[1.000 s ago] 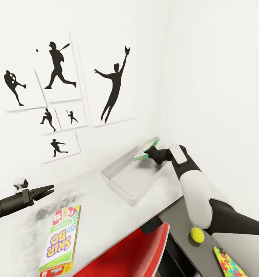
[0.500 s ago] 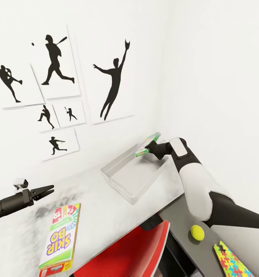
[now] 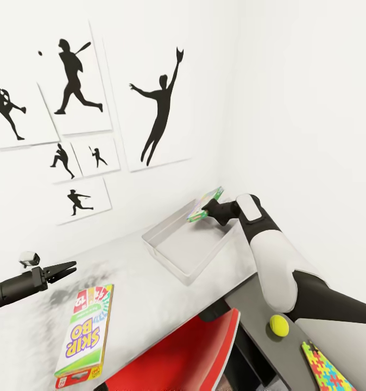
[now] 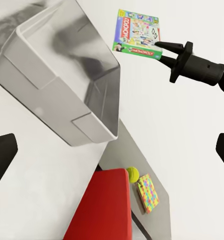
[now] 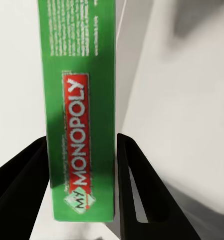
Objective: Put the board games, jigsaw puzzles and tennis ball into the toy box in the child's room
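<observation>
From the head camera we see our right gripper (image 3: 206, 207) raised over the far end of the toy box (image 3: 169, 254), its jaws clenched on the edge of a green-bordered board game (image 3: 203, 204) that hangs tilted above the box's far rim, close to the wall corner. The toy box sits on the pale counter (image 3: 134, 304) toward its back edge and shows nothing inside. Our left gripper (image 3: 69, 266) hovers above the counter's left part with its jaws parted and holding nothing. Just below it the SKIP BO box (image 3: 84, 329) lies flat near the counter's front edge. A red chair (image 3: 183, 355) is tucked against that front edge. On the lower dark side unit (image 3: 259, 315) at the right, the tennis ball (image 3: 279, 326) rests close to our right arm, and a jigsaw puzzle (image 3: 327, 372) lies a little apart from it toward the near edge.

From the left wrist camera we see the toy box (image 4: 67, 90) from its outer side, with the right gripper (image 4: 159, 52) pinching the edge of the board game (image 4: 136, 32), whose printed face reads MONOPOLY. The tennis ball (image 4: 132, 174) and the jigsaw puzzle (image 4: 147, 192) sit just beside each other on the side unit, next to the red chair (image 4: 99, 207).

From the right wrist camera we see the board game's (image 5: 82, 100) green side, lettered MY MONOPOLY, clamped between our two dark fingers (image 5: 136, 195), with the grey inside of the toy box (image 5: 186, 115) beyond it.
</observation>
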### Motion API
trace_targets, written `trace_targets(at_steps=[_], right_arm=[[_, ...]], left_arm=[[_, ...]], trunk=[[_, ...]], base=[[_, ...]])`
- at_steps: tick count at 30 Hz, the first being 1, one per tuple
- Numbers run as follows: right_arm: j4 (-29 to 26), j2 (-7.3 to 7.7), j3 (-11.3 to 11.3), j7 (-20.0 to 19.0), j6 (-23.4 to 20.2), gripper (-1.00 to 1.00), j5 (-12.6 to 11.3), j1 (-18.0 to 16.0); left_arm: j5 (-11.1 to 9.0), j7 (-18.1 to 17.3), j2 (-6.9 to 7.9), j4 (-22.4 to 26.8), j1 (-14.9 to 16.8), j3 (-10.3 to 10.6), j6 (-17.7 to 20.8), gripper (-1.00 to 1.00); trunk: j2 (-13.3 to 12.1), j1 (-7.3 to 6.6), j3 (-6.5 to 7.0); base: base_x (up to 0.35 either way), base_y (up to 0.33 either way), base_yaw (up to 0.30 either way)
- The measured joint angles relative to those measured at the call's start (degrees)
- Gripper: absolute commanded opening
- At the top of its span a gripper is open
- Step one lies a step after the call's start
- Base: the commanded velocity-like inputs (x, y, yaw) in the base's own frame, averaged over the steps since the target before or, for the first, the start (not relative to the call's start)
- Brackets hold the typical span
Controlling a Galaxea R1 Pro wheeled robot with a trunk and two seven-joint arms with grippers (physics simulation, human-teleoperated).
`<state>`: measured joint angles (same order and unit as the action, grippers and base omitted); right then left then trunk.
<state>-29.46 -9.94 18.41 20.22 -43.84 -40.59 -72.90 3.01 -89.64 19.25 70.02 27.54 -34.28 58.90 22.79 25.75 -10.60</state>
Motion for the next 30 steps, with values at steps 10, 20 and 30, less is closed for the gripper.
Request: trace_targets(at_steps=[10,20,30], right_arm=[[-1.37,0.01,0.17,-1.30,2.44,-1.00,-0.23,0.68],[-0.35,0.50,-0.31,-4.11,5.18,-1.00,-0.23,0.27],[-0.33,0.51,-0.25,-4.26,4.83,-1.00,-0.18,0.27]], left_arm=[[0.33,0.64,-0.73,-0.02,-0.14,-0.67,-0.31,1.00],[0.40,0.81,-0.70,-0.09,0.70,1.01,-0.32,1.00],[0.41,0.82,-0.76,-0.09,0.72,1.02,-0.30,1.00]], trunk=[[0.01,0.00,-0.08],[0.01,0.00,-0.08],[0.00,0.00,-0.52]], base=[[0.000,0.000,0.000],[0.000,0.000,0.000],[0.000,0.000,0.000]])
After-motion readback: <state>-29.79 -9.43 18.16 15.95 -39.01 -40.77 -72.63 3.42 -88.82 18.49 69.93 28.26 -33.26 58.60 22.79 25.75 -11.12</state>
